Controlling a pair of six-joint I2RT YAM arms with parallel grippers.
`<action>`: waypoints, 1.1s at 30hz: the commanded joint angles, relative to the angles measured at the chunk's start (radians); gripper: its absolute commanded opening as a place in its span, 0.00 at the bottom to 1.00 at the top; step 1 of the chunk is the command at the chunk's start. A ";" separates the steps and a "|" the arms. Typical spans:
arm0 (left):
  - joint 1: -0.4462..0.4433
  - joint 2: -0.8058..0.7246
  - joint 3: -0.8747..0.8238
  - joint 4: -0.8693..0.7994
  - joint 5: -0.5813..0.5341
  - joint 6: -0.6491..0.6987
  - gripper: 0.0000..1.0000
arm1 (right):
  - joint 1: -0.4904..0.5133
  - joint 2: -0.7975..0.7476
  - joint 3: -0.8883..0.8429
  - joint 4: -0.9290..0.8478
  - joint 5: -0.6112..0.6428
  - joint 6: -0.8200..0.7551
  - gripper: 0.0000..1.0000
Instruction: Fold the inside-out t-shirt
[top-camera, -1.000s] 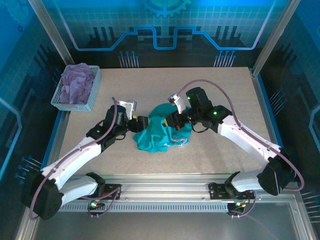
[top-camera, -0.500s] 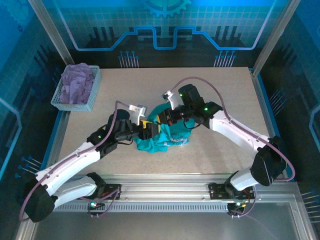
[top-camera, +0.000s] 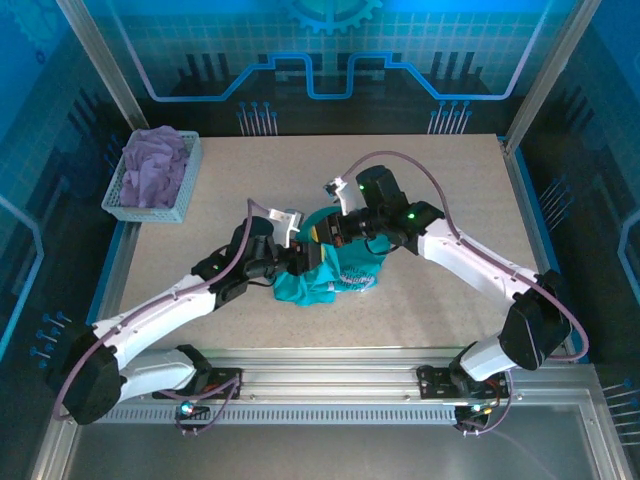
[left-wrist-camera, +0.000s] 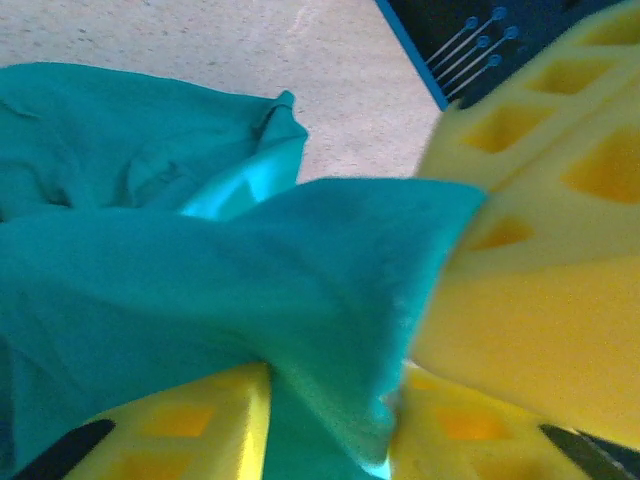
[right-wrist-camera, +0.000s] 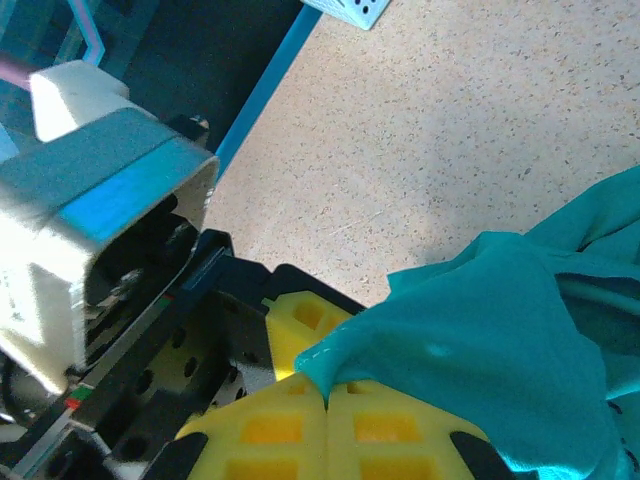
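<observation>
Your crumpled teal cloth t-shirt (top-camera: 340, 275) lies bunched at the middle of the speckled beige table (top-camera: 450, 180), and both arms meet over its left side. Your left gripper (left-wrist-camera: 345, 395) is closing on a fold of the shirt between its yellow foam fingers (left-wrist-camera: 530, 330). Your right gripper (right-wrist-camera: 328, 400) is pressed together on a corner of the same cloth.

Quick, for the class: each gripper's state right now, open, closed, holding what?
Left gripper: teal t-shirt between its fingers; still closing, not yet clamped.
Right gripper: closed on the t-shirt.
</observation>
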 joint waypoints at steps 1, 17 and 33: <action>-0.007 0.010 0.018 -0.009 -0.069 0.018 0.28 | -0.006 0.006 0.031 0.021 -0.022 0.012 0.00; 0.144 -0.165 -0.142 0.210 0.199 -0.020 0.00 | -0.030 -0.140 -0.062 -0.240 0.212 -0.197 0.35; 0.166 -0.205 -0.170 0.236 0.238 -0.019 0.00 | -0.029 0.048 -0.119 0.007 0.109 -0.129 0.41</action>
